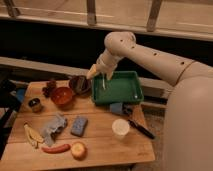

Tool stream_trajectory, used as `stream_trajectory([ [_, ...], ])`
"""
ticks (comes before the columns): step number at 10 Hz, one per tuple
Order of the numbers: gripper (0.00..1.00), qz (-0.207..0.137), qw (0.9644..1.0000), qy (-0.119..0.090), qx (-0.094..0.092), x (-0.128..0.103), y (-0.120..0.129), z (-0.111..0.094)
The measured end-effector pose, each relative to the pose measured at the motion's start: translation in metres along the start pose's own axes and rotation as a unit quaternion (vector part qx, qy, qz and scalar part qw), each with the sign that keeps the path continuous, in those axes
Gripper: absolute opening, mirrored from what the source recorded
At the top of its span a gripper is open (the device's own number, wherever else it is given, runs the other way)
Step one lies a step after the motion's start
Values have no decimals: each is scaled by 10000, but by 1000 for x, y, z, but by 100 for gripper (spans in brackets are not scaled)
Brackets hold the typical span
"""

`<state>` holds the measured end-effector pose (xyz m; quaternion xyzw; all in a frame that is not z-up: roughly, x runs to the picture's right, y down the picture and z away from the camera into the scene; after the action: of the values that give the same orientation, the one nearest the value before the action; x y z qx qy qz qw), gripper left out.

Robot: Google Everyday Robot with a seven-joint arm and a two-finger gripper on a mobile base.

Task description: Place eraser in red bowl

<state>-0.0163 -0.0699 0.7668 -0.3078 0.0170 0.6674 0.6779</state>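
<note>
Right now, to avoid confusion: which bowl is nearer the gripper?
The maroon bowl, beside the gripper above the tray rim; the red bowl sits farther.
</note>
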Motion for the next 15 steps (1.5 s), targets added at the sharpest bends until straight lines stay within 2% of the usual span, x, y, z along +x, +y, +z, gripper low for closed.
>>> stream_trajectory([
  [2,73,-50,9999,-157,43,-8,1,1],
  [4,73,-140,9993,-340,43,-27,17,12],
  [9,73,-255,9982,-521,-159,-94,82,81],
  [11,73,-200,9982,-526,-206,-109,92,116],
  [12,73,-179,9982,-526,-224,-112,94,122],
  [15,73,-156,9983,-529,-200,-112,91,121],
])
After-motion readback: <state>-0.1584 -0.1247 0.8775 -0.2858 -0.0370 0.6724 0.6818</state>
